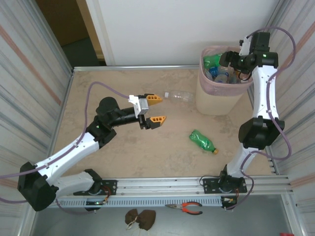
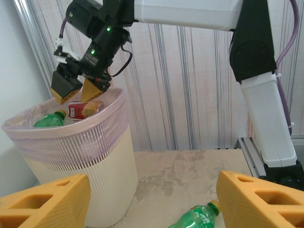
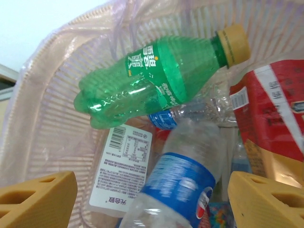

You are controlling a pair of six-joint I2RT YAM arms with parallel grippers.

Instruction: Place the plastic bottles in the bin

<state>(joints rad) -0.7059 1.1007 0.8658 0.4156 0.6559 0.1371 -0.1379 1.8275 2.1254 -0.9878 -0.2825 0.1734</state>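
Bin (image 1: 216,101): heaped bottles (image 1: 219,73) | table (image 1: 123,152): green bottle (image 1: 203,141), clear bottle (image 1: 179,95) outstanding | my left gripper (image 1: 157,108), right gripper (image 2: 80,91): both spread

Over the bin (image 1: 214,101) we find the way taken: the right gripper (image 2: 77,96) hangs above its mouth, and plastic bottles (image 3: 156,80) inside reach the rim. Left of the bin a clear bottle (image 1: 179,95) lies near its wall; in front, a green bottle (image 1: 202,140) lies apart. Farther left of the bin the left gripper (image 1: 162,108) hovers over open table (image 1: 123,157). A ribbed panel (image 1: 305,98) stands close on the bin's right.
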